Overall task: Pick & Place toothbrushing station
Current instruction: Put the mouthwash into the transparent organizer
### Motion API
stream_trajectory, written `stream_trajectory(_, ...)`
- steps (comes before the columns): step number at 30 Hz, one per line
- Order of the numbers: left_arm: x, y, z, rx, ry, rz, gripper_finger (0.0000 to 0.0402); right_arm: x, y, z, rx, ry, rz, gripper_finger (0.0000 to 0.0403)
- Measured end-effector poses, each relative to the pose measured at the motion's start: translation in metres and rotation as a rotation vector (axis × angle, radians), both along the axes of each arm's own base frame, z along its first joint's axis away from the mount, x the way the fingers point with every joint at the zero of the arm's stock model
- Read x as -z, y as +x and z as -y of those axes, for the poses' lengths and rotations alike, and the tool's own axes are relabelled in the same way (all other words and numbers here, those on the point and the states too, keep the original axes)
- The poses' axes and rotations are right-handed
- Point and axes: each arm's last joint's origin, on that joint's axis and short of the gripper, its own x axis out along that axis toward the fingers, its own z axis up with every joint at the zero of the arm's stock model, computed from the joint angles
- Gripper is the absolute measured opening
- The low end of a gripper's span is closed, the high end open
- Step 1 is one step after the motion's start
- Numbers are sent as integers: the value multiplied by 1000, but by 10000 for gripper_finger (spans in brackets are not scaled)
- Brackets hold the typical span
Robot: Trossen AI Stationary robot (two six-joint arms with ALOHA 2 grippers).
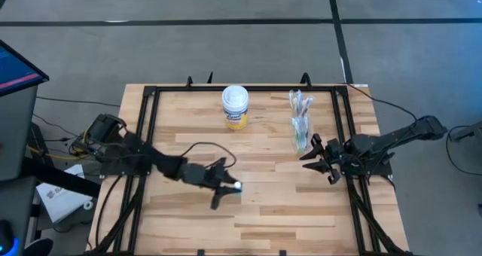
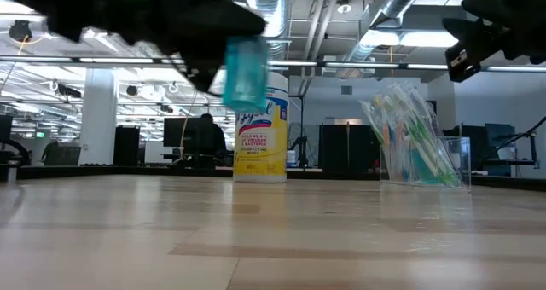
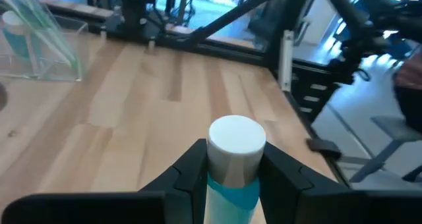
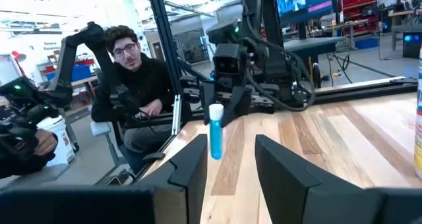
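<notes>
High view: left hand (image 1: 226, 190) gripping tube (image 1: 236, 187)

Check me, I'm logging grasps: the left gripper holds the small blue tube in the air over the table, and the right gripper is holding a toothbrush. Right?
Not quite. The left gripper does hold the small blue tube clear of the table, but the right gripper holds nothing. The right wrist view shows its fingers apart and empty; the toothbrushes sit in their clear holder.

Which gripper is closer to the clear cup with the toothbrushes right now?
Right. The right gripper hangs open just beside the clear cup. The left gripper is farther off, mid-table, shut on the small blue tube.
</notes>
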Motion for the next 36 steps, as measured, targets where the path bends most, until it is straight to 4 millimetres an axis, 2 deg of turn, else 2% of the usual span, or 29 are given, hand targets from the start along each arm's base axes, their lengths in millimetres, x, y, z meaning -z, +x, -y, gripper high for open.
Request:
stream_trajectory(6, -34, 36, -16, -10, 70, 7, 90, -6, 5, -1, 0, 4, 16, 118)
stream_trajectory(9, -50, 45, -20, 4, 117, 65, 90, -11, 10, -3, -2, -5, -10, 118)
stream_trajectory(14, -63, 54, -29, -24, 139, 102, 90, -21, 26, -8, 3, -40, -66, 118)
stream_trajectory(24, -73, 62, -48, -69, 163, 130, 90, -35, 65, -19, 7, -108, -101, 118)
stream_trajectory(36, -74, 63, -48, -29, 156, 133, 90, -36, 113, -22, 19, -214, -170, 118)
